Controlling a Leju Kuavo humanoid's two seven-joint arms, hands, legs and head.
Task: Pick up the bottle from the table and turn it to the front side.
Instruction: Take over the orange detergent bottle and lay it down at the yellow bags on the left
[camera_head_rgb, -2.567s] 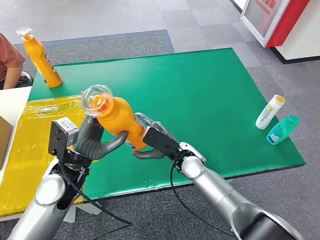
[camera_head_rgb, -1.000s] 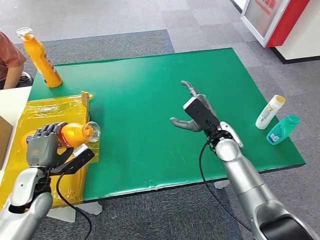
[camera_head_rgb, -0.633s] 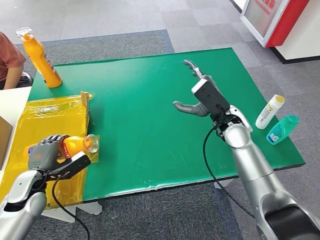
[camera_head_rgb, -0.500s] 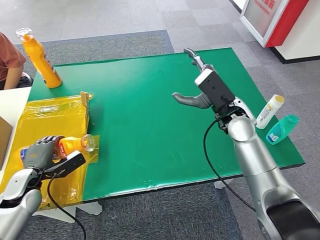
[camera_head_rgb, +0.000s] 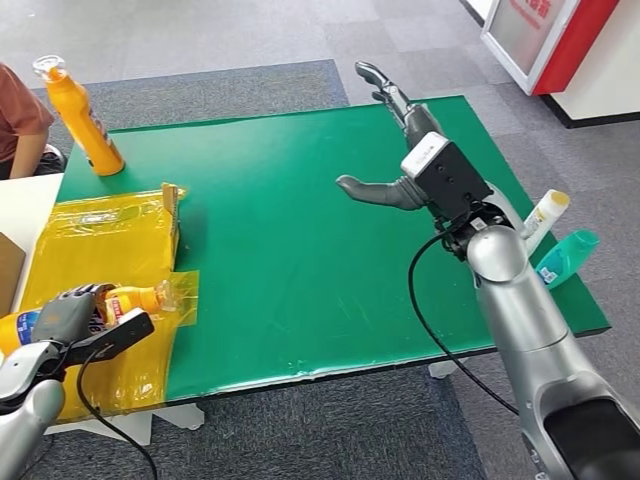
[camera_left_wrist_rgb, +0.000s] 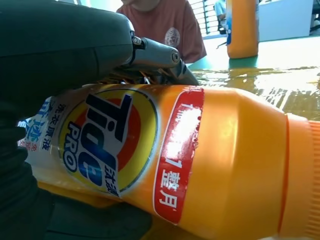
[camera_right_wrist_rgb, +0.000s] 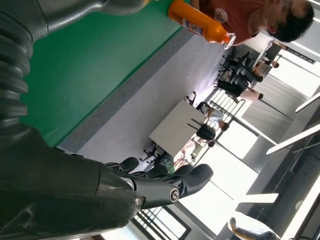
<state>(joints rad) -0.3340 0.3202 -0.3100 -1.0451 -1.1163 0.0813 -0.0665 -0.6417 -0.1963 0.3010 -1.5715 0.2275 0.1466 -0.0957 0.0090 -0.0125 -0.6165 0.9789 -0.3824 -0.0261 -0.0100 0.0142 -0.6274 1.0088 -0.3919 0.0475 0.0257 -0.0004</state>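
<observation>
One bottle (camera_head_rgb: 113, 300) was held lying sideways in the left hand (camera_head_rgb: 64, 318), fingers wrapped round its body, low over the yellow sheet (camera_head_rgb: 90, 245); its label faced the wrist camera. It was judged best set down gently, label kept forward, before release. The right hand (camera_head_rgb: 411, 165) hung above the green table (camera_head_rgb: 302, 250), fingers spread, empty. Counted: two orange bottles, the second (camera_head_rgb: 79, 115) upright; one white bottle (camera_head_rgb: 545, 218); one teal bottle (camera_head_rgb: 567, 258).

Left hand (camera_head_rgb: 66, 318) low and curled in a grasp, right hand (camera_head_rgb: 407, 160) raised, fingers spread apart
</observation>
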